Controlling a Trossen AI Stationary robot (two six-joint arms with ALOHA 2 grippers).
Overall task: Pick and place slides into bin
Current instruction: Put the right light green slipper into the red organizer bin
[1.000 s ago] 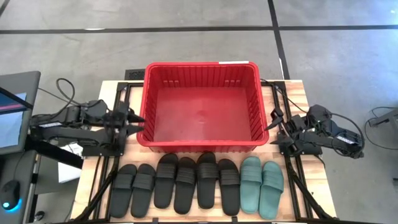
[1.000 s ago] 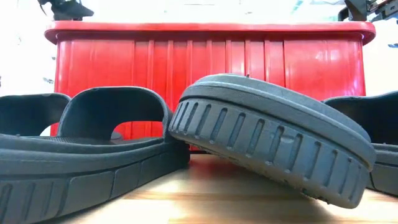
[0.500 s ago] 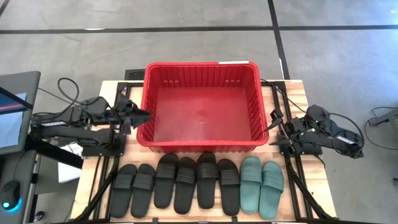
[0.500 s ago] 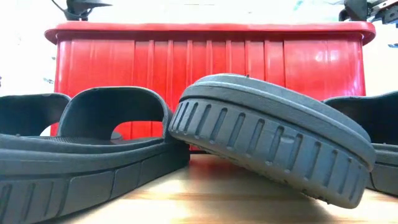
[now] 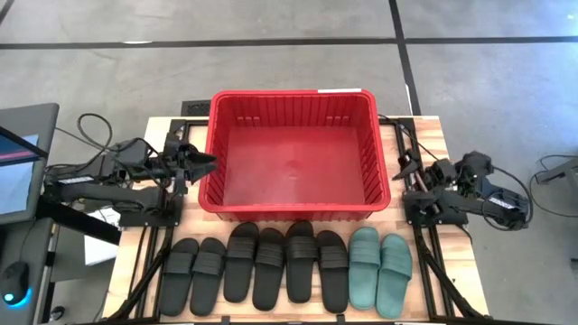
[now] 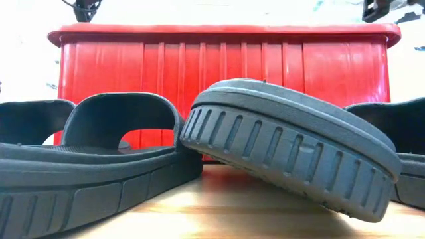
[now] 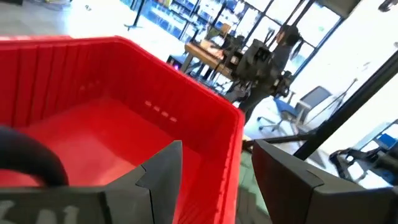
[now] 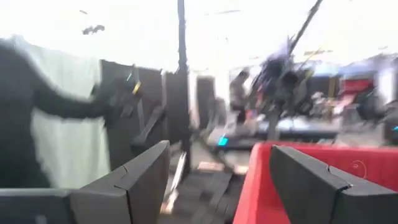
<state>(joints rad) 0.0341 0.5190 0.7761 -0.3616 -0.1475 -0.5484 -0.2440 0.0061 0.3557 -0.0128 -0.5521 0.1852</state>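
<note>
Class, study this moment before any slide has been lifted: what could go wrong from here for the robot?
1. The slides lie packed side by side, so gripping one may drag its neighbour.
2. One black slide leans tilted on another and could slip when touched.
3. The left gripper and right gripper sit close to the bin rim, so a swing might knock it.

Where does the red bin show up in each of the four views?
High view: the bin sits centre, behind the row of slides.
Low view: its ribbed front wall fills the background behind the black slides.
Left wrist view: its corner and inside, past the open left pincer.
Right wrist view: a rim corner, low.
Shared landmark: the rolled rim.
</note>
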